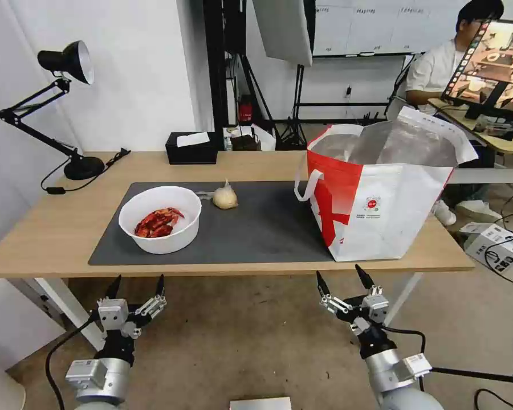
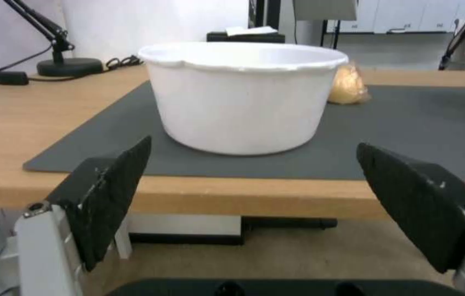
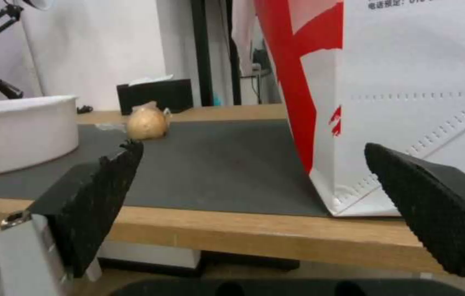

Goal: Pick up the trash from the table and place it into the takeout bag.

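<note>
Fingers of both the left gripper [image 1: 137,287] and right gripper [image 1: 342,280] hang spread and empty in front of the table [image 1: 51,228], while bowl [image 1: 161,218] and knotted bag [image 1: 225,197] await the takeout bag [image 1: 382,210].

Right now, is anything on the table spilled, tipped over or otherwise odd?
Nothing stands out. The bowl stands upright on the mat, with the shells inside it. The small knotted bag lies on the mat beyond the bowl, closed. The takeout bag stands upright with its top open.
</note>
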